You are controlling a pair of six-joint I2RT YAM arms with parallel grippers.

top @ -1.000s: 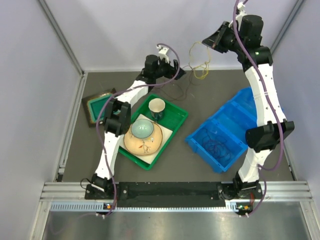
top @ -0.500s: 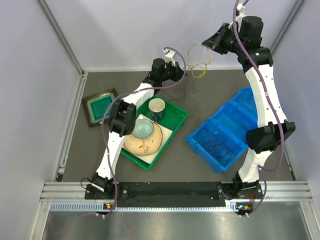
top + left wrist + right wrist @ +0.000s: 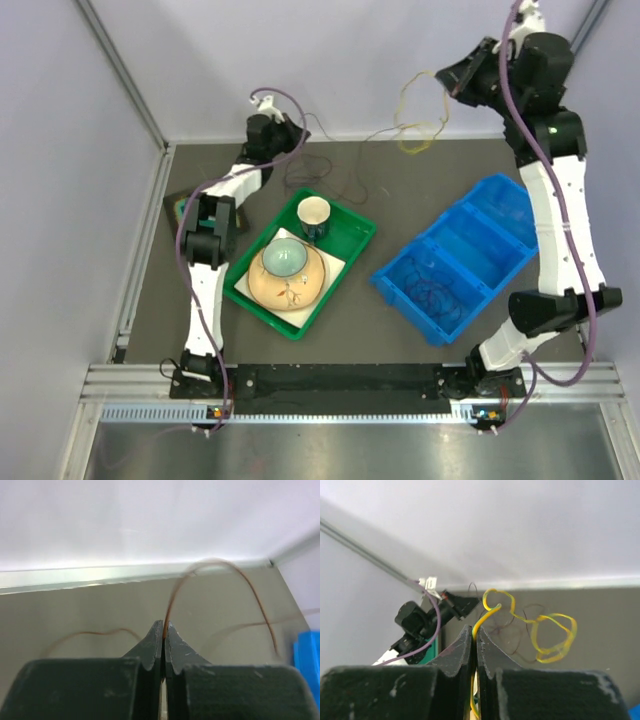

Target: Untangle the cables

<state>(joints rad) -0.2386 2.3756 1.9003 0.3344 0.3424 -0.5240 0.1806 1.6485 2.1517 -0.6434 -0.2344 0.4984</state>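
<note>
Cables [image 3: 400, 135] hang in a loose tangle above the far edge of the surface [image 3: 400, 200], strung between two grippers. One yellow cable [image 3: 418, 140] makes several loops in the air. Its end is pinched in the right gripper [image 3: 447, 82], which is raised near the back wall with its jaws pressed together on the strand. From the right wrist, the same yellow cable [image 3: 545, 630] runs up out of the right gripper [image 3: 474, 630], with thin dark wires crossing its loops.

A thin brown wire [image 3: 340, 150] leads left from the tangle to the left gripper [image 3: 297, 128]. From the left wrist, the left gripper [image 3: 163, 625] is closed tight on the brown wire [image 3: 220, 567], which arches up and to the right. Two fainter strands trail off to either side, and I cannot tell whether they belong to the same wire.

One dark coil [image 3: 435, 295] lies in the nearer compartment of the blue bin [image 3: 383, 280]. Well to the left is one green tray [image 3: 355, 235] holding one mug [image 3: 314, 213] and one bowl [image 3: 284, 258] on one tan plate [image 3: 290, 290]. One square dish [image 3: 177, 207] sits partly behind the left arm.
</note>
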